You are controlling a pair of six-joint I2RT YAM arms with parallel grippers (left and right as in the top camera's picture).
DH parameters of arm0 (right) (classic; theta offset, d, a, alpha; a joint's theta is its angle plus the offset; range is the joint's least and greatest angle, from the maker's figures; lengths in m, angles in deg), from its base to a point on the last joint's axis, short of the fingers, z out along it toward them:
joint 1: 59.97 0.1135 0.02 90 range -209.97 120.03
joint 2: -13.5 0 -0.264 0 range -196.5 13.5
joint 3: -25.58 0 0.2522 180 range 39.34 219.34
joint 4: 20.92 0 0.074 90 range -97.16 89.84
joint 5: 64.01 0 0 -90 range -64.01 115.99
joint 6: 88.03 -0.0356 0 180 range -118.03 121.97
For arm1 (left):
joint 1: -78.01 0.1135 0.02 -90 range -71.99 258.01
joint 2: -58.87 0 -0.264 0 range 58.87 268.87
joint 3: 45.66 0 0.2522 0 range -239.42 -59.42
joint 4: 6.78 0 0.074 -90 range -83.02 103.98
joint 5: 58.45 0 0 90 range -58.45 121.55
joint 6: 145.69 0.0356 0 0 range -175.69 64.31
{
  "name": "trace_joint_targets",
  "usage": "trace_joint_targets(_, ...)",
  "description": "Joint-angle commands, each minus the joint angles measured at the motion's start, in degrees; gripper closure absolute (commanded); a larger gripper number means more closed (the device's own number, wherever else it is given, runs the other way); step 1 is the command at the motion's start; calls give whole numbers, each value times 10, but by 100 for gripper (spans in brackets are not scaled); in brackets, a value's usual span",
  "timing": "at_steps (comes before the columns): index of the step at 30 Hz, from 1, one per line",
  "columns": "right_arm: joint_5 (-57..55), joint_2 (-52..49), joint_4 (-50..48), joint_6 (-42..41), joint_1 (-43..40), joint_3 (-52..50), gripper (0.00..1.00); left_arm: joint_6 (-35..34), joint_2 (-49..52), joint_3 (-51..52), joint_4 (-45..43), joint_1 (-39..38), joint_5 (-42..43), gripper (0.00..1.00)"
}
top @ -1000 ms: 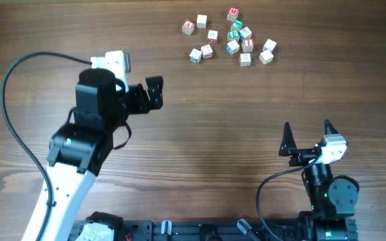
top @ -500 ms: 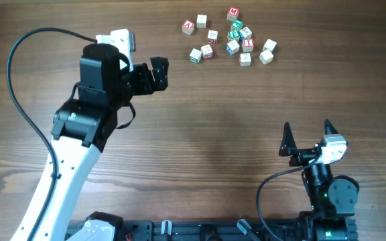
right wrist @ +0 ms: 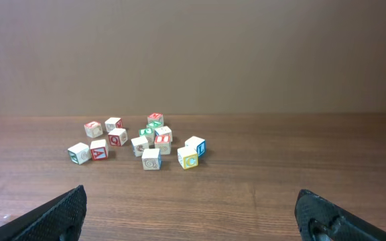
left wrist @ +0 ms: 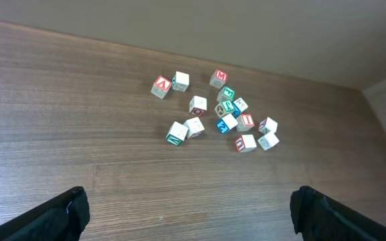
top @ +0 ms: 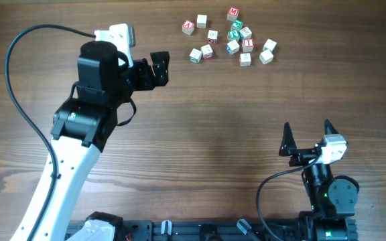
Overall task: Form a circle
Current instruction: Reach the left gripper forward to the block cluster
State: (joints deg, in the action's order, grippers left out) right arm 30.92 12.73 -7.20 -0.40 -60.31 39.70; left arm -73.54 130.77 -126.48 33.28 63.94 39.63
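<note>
I aim the left gripper (top: pixel 159 69), spread wide and empty, at the cubes (top: pixel 235 33) to start the circle, while the right gripper (top: pixel 307 128) sits well apart from them, also wide.

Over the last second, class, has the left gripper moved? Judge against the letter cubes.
Yes. The left gripper has moved up the overhead picture and slightly right, towards the letter cubes, which stayed put.

Most letters on the cubes (top: pixel 232 47) are too small to read from overhead (some wrist-view faces no better). The picture's bottom edge cuts off the left gripper (left wrist: pixel 189 195), leaving dark finger ends; the right gripper (right wrist: pixel 189 193) likewise. Overhead, the left arm (top: pixel 60 182) runs off the bottom.
</note>
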Motion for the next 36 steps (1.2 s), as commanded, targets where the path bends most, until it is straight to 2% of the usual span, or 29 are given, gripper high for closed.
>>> trace_joint_targets(1, 7, 3, -3, -7, -3, -1, 1, 9, 26, -16, -4, 3, 11, 1)
trace_joint_targets(8, 7, 3, -3, -8, -3, -1, 0, 13, 82, -48, -14, -32, 11, 2)
trace_joint_targets(10, 7, 3, -3, -8, -3, -1, 0, 41, 96, -78, -4, -57, 8, 2)
trace_joint_targets(13, 7, 3, -3, -8, -3, -1, 0, 73, 120, -135, 16, -91, -48, 1)
trace_joint_targets(18, 7, 3, -3, -8, -3, -1, 0, 109, 174, -222, 18, -101, -67, 0)
trace_joint_targets(30, 7, 3, -3, -8, -3, -1, 0, 115, 442, -401, 84, -99, -40, 0)
trace_joint_targets(36, 7, 3, -3, -8, -3, -1, 0, 116, 532, -462, 116, -99, -28, 0)
